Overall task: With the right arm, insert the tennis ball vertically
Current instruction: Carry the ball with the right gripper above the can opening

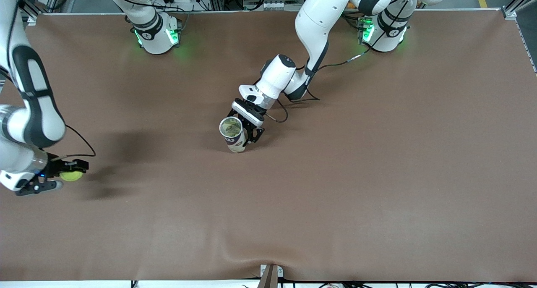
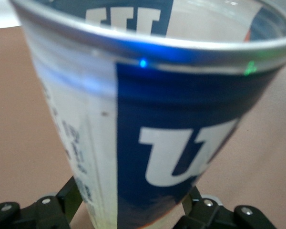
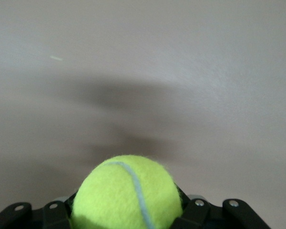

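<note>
My right gripper [image 1: 69, 170] clamps the tennis ball [image 1: 71, 176]; my left gripper [image 1: 247, 132] grips the ball can [image 1: 233, 134]. A misaligned drop could bounce off its rim.

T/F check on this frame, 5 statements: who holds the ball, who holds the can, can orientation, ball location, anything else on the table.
1. The right end effector is shut on the tennis ball. True.
2. The tennis ball is already inside the can. False: it sits in the right end effector, over the table at the right arm's end, well away from the can.
3. The left end effector grips the can. True: its fingers flank the can's lower body in the left wrist view.
4. The can lies on its side. False: it stands roughly upright with its open mouth facing up.
5. The can carries a lid. False: the mouth is open, and the inside is visible.
</note>
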`<action>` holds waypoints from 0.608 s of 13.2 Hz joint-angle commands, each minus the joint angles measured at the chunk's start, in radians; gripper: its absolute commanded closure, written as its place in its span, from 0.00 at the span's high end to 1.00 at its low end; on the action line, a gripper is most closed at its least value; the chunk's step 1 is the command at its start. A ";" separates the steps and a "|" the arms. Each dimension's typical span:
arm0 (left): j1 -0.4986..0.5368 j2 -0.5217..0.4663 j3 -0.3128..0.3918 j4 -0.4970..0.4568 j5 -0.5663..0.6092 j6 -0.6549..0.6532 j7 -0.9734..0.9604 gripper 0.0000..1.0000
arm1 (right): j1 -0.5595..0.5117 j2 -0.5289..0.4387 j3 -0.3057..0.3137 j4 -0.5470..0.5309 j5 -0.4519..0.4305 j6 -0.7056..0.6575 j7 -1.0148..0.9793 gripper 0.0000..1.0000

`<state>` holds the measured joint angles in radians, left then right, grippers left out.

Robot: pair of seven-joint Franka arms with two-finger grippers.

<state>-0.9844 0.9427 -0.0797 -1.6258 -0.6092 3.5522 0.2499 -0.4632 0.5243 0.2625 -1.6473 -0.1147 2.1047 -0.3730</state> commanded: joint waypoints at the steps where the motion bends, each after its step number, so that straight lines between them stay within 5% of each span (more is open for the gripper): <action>1: -0.014 -0.010 0.012 -0.008 -0.020 0.004 -0.003 0.89 | 0.035 -0.168 0.084 -0.039 0.017 -0.147 0.174 0.00; 3: -0.014 -0.010 0.012 -0.008 -0.020 0.004 -0.003 0.89 | 0.076 -0.210 0.148 -0.034 0.020 -0.239 0.386 0.00; 8: -0.014 -0.010 0.012 -0.008 -0.020 0.004 -0.003 0.89 | 0.127 -0.224 0.430 -0.020 0.029 -0.315 0.996 0.00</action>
<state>-0.9846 0.9427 -0.0796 -1.6260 -0.6092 3.5522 0.2499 -0.3510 0.3107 0.6182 -1.6512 -0.0924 1.7928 0.4341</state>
